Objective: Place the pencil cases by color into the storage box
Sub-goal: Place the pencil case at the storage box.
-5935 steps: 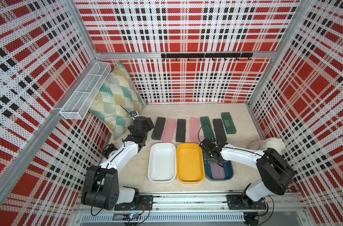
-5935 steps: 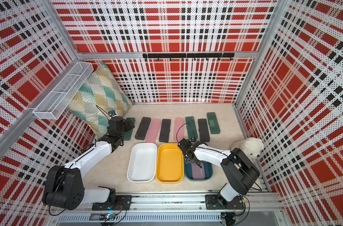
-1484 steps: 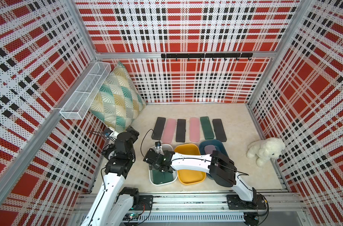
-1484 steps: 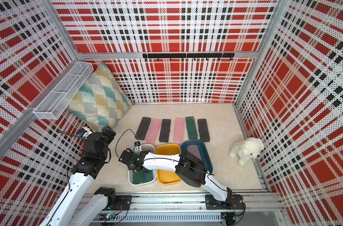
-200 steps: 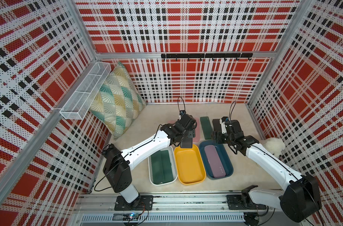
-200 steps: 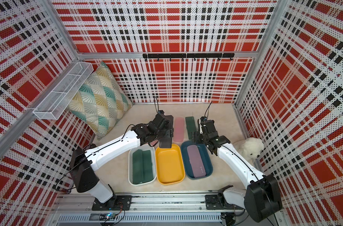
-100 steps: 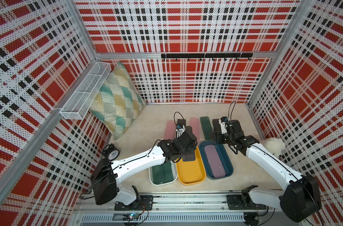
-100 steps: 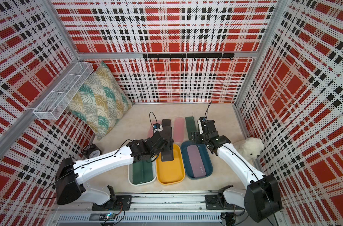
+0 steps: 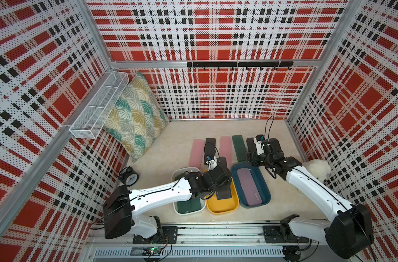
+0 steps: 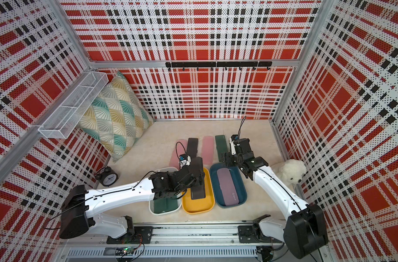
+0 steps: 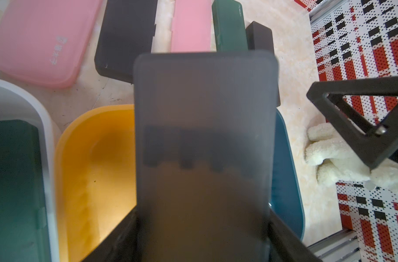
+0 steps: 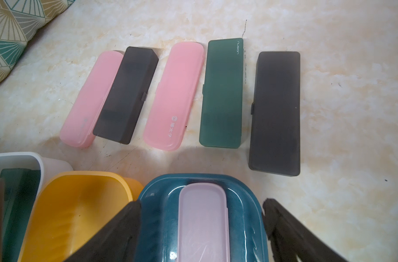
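My left gripper [image 9: 223, 186] [image 11: 202, 238] is shut on a black pencil case [image 9: 224, 179] [image 11: 202, 136], held tilted over the yellow tub [image 9: 223, 207] [image 11: 91, 170]. The white tub [image 9: 177, 174] holds dark green cases [image 9: 189, 206]. One pink case [image 9: 249, 189] [image 12: 202, 222] lies in the blue tub [image 9: 262, 197]. My right gripper [image 9: 252, 158] [image 12: 202, 226] hangs open above that tub's far end, holding nothing. Behind the tubs lie a pink case [image 12: 89, 99] with a black one [image 12: 127, 93] leaning on it, another pink [image 12: 175, 95], a green [image 12: 223, 93] and a black [image 12: 276, 113].
A patterned pillow [image 9: 134, 118] leans in the back left corner under a wire basket [image 9: 100, 106]. A black alarm clock [image 9: 128, 177] stands left of the tubs. A white plush toy [image 9: 318, 167] sits by the right wall. A hook rail [image 9: 238, 64] runs along the back wall.
My left arm has carried the black case from the row back toward the front, over the yellow tub, and lowered it. The right arm has moved up and sideways.
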Controlling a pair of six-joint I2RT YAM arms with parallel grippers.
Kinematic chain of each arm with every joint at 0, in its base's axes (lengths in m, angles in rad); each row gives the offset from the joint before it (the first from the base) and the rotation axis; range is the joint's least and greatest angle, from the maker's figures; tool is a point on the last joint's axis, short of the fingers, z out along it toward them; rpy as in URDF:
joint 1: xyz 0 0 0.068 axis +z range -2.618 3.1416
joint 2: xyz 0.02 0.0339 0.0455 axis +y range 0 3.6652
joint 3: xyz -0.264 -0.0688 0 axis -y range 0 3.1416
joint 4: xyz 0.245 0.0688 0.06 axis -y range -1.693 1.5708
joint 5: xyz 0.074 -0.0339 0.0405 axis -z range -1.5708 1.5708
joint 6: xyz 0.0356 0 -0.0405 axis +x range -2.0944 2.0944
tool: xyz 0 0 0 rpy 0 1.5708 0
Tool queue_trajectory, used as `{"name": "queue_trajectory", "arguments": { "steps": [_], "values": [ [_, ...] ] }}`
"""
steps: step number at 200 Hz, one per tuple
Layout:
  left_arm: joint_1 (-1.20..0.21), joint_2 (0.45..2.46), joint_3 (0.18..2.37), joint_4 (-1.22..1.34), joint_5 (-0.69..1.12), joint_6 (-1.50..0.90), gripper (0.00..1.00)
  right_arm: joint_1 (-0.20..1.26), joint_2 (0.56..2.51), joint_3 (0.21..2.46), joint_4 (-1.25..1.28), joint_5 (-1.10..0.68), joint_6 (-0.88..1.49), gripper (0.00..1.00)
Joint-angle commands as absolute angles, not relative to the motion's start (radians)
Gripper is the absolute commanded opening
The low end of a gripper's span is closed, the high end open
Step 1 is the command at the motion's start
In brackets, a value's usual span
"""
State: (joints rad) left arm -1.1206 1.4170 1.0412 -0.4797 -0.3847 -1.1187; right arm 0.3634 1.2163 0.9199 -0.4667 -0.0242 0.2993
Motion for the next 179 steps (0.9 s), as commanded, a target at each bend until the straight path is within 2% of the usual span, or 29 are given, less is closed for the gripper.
{"name": "queue_trajectory", "arguments": {
  "steps": [1, 179],
  "values": [
    [-1.127, 1.422, 1.026, -0.448, -0.386, -1.159, 0.32, 0.354, 1.191, 0.931, -0.472, -0.032, 0.284, 0.9],
    [-1.103, 1.606, 1.013, -0.396, -0.287, -1.187, 0.32, 0.344, 1.199, 0.889, -0.447, -0.051, 0.264, 0.9]
  ]
}}
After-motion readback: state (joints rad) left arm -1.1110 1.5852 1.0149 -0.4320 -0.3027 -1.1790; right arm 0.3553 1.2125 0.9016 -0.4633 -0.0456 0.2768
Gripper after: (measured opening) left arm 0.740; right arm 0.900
